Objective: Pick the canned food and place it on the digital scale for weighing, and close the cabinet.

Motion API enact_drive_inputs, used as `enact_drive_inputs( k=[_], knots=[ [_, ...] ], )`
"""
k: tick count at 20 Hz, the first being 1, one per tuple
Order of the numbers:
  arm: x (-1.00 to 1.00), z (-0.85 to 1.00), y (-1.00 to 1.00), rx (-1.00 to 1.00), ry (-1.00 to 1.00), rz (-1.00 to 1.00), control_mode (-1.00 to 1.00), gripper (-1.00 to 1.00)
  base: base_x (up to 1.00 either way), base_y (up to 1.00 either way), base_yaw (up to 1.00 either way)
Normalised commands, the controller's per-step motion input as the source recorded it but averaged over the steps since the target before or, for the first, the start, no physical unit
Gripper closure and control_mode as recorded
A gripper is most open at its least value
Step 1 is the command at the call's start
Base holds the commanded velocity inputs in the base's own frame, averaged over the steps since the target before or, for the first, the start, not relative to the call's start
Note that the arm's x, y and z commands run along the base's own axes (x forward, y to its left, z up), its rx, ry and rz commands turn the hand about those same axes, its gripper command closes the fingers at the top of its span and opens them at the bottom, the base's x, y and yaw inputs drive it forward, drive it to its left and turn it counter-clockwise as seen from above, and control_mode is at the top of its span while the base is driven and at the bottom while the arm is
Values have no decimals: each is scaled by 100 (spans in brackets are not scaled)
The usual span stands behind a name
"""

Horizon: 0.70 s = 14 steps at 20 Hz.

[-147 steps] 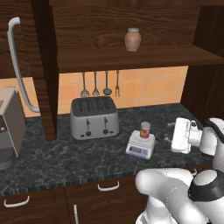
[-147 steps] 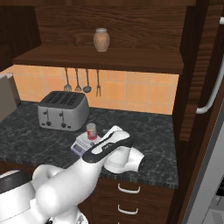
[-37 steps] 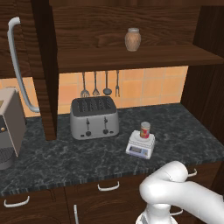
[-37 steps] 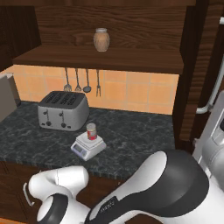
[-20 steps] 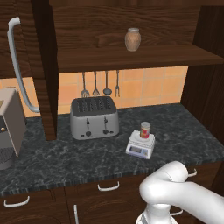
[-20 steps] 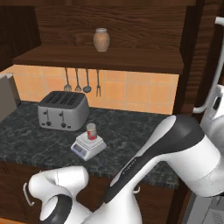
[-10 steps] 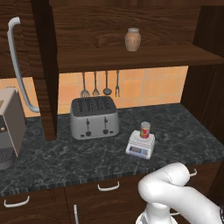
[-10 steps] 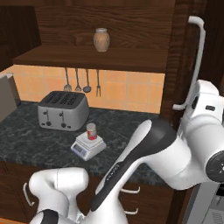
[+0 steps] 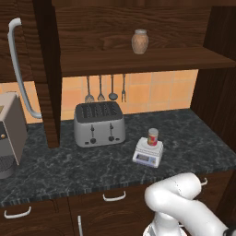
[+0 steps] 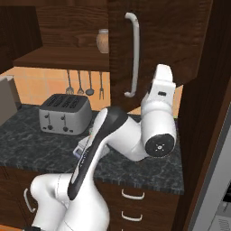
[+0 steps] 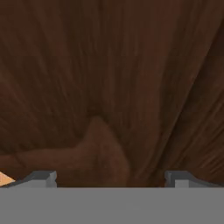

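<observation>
While the canned food already stands on the digital scale beside the toaster, the job left looks to be the cabinet door. From where I stand the gripper is spread wide, empty, its tips right against dark wood. I'd keep the hand flat on the panel, well off the long bar handle, and push steadily along the door's arc. The shelf edge with the brown jar is where the door should meet; the tall panel at right crowds the wrist.
</observation>
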Motion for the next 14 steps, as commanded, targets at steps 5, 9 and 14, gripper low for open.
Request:
enact_drive_inputs(
  k=[5, 9, 14],
  knots=[
    [85, 14, 64, 8, -7, 14, -100, -100, 0, 0, 0],
    [77, 31, 27, 5, 0, 18, -100, -100, 0, 0, 0],
    [71, 20, 10, 0, 0, 12, -100, -100, 0, 0, 0]
  ],
)
